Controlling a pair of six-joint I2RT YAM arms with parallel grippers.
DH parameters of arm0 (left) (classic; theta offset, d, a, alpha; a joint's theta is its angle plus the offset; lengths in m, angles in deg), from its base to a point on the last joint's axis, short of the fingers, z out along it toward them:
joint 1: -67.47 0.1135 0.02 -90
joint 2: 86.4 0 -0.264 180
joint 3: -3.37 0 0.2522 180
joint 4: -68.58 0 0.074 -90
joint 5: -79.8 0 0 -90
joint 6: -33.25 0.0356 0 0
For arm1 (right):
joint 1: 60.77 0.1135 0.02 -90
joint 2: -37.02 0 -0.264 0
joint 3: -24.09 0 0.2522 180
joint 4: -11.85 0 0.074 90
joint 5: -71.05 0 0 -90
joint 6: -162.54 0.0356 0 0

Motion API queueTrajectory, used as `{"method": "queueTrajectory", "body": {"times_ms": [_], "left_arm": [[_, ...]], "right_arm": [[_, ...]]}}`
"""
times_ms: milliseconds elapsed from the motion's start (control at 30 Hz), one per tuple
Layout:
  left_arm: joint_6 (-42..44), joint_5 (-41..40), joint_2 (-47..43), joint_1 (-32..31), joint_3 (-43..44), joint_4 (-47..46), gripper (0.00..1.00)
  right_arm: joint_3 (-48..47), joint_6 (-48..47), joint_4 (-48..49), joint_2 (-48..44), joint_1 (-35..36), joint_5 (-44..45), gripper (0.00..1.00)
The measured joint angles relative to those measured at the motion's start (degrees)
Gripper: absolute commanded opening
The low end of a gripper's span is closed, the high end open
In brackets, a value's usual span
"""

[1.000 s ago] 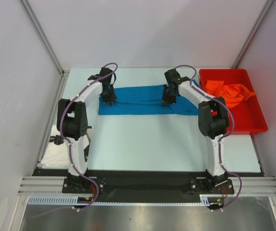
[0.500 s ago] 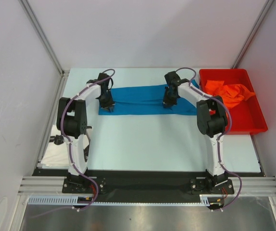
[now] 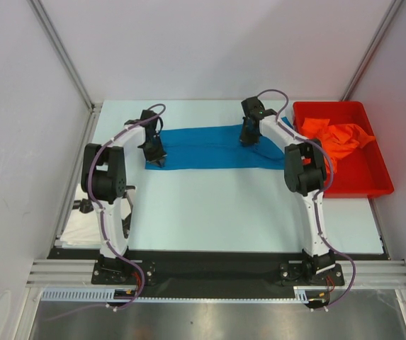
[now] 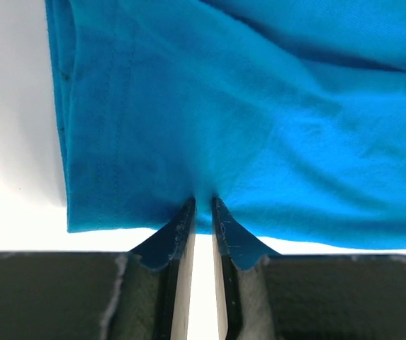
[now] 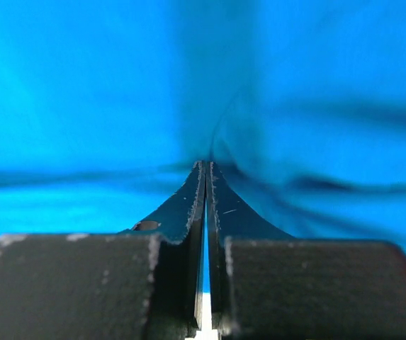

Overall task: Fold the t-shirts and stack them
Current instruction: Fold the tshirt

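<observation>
Landmark: red bin (image 3: 381,185), standing on the table (image 3: 217,212) at its far right.
Blue t-shirt (image 3: 203,149): lies on the table just left of the red bin as a long, flat band. Its long side runs straight away from the bin. Its right end is close to the bin's left wall.
Orange t-shirt (image 3: 341,138): crumpled inside the red bin, in the far half.
Left gripper (image 4: 203,202): at the end of the blue t-shirt farthest from the red bin, on the near corner. The fingers are drawn almost together, with only a thin slit between them. The tips pinch the near hem, and the cloth puckers at the pinch.
Right gripper (image 5: 206,166): at the middle of the blue t-shirt's width, in the part nearer the red bin but not touching the bin. The fingers are pressed together, and the blue cloth gathers into a crease at their tips.
Cloth contact: each gripper clamps the blue t-shirt. The band between the two grip points rests on the table.
</observation>
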Motion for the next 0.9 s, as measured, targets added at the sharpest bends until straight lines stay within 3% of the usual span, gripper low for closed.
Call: {"method": "queueTrajectory", "body": {"times_ms": [333, 600, 900], "left_arm": [[0.92, 0.07, -2.21, 0.17, -3.13, -2.21, 0.19], [1.55, -0.59, -3.8, 0.52, -3.08, -0.72, 0.22], [1.53, -0.66, 0.46, 2.19, 6.75, 0.9, 0.22]], "right_arm": [[-10.12, -1.88, -1.14, 4.52, -2.08, -0.52, 0.0], [-1.07, -1.73, -0.98, -3.76, -2.69, -2.8, 0.0], [7.5, -0.85, -0.17, -7.93, -1.03, -4.5, 0.0]]}}
